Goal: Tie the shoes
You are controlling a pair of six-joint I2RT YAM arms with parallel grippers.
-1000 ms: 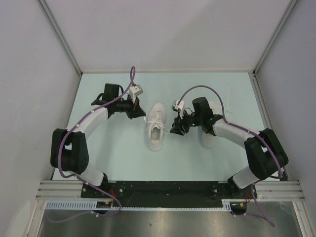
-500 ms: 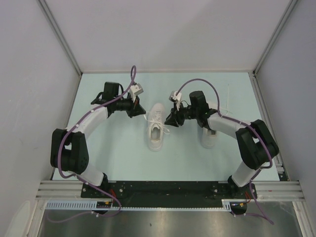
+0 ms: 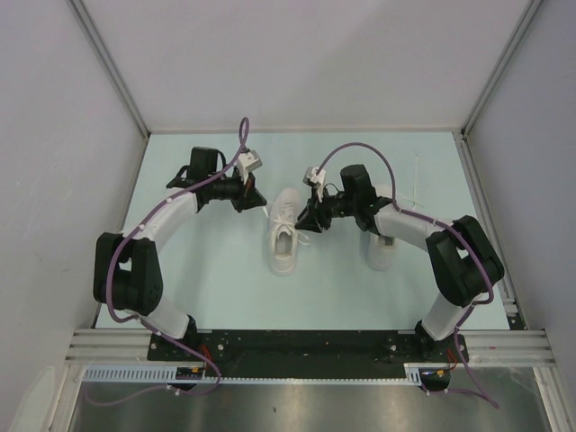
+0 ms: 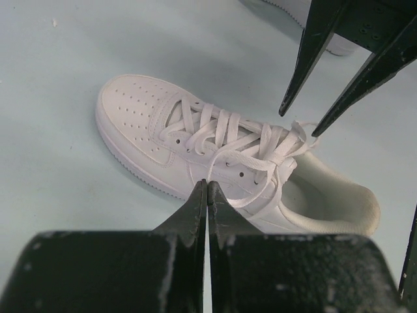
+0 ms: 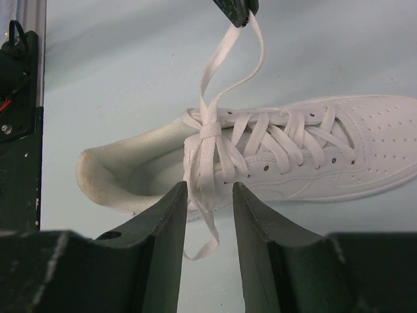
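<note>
- A white low-top lace-up sneaker (image 3: 283, 238) lies on its sole at the middle of the pale blue-green tabletop (image 3: 207, 270). Its toe points away from the arm bases and its heel opening faces up.
- The second white sneaker (image 3: 380, 254) of the pair sits to the right of the first and apart from it. The right arm hides part of it in the top view.
- The left claw (image 5: 234, 10) has its fingers pressed together. In the right wrist view they pinch a loop of thin white lace (image 5: 221, 59), which rises taut from the crossing at the top of the middle shoe's lacing.
- In its own wrist view, the left claw's tips meet in a closed seam just over the near side of that shoe. From there the pinched lace can be made out.
- The right claw (image 5: 208, 186) is spread, with a clear gap between its two black fingers. It hovers beside the shoe's collar, on the opposite side from the left claw.
- A loose strand of the lace falls from the crossing down the shoe's side and runs through that gap. Neither finger presses on it.
- In the top view both claws flank the laced part of the middle shoe, the left one just beside its toe end and the right one at its throat.
</note>
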